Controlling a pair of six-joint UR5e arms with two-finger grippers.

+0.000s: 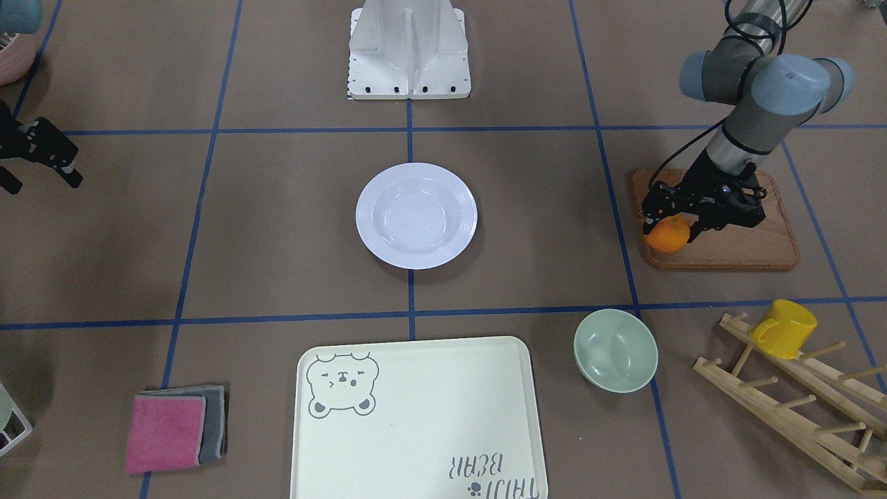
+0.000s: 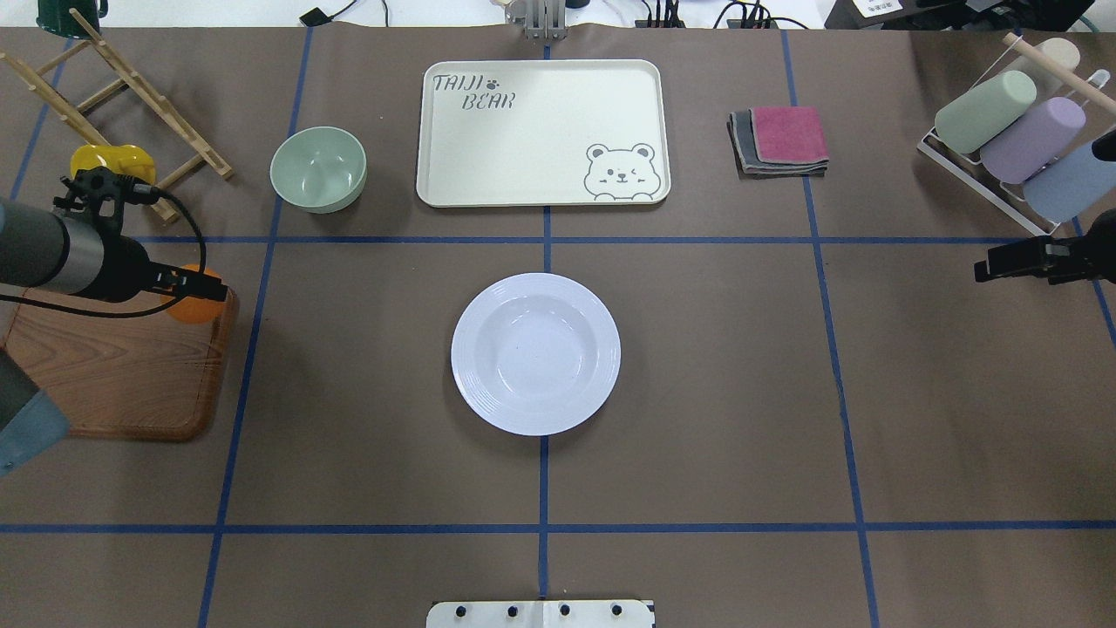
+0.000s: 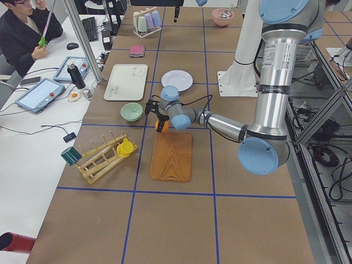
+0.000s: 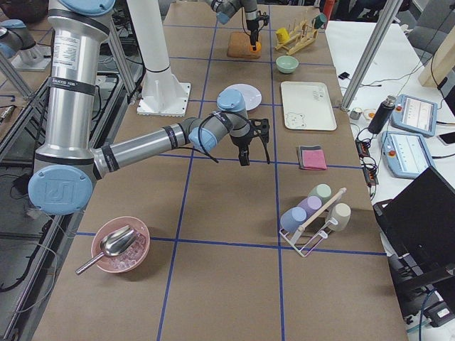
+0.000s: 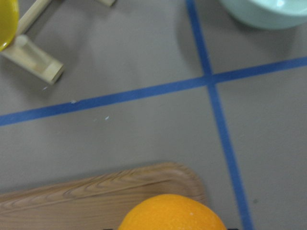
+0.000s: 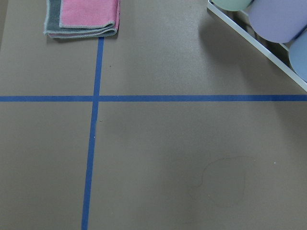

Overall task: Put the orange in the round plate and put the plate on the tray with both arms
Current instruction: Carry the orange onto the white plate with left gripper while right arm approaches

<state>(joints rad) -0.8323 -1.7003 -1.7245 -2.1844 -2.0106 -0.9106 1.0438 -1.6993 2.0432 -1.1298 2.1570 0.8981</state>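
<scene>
- Left arm, right arm: silver-grey tubes, light blue joint caps.
- Black cables on the left arm.
- Black two-finger left end effector and right end effector.
- White base, dark screws along its edge.

One orange, one white plate, one tray, one green bowl, one wooden board and one peg rack are on the table. There are two mugs, a yellow mug and a dark green mug. There are two folded cloths, a pink cloth on a grey cloth. One wire stand carries four tumblers: a green tumbler, a purple tumbler, a blue tumbler and a cream tumbler. One pink bowl holds one scoop. There are two robot arms, the left arm and the right arm.
</scene>
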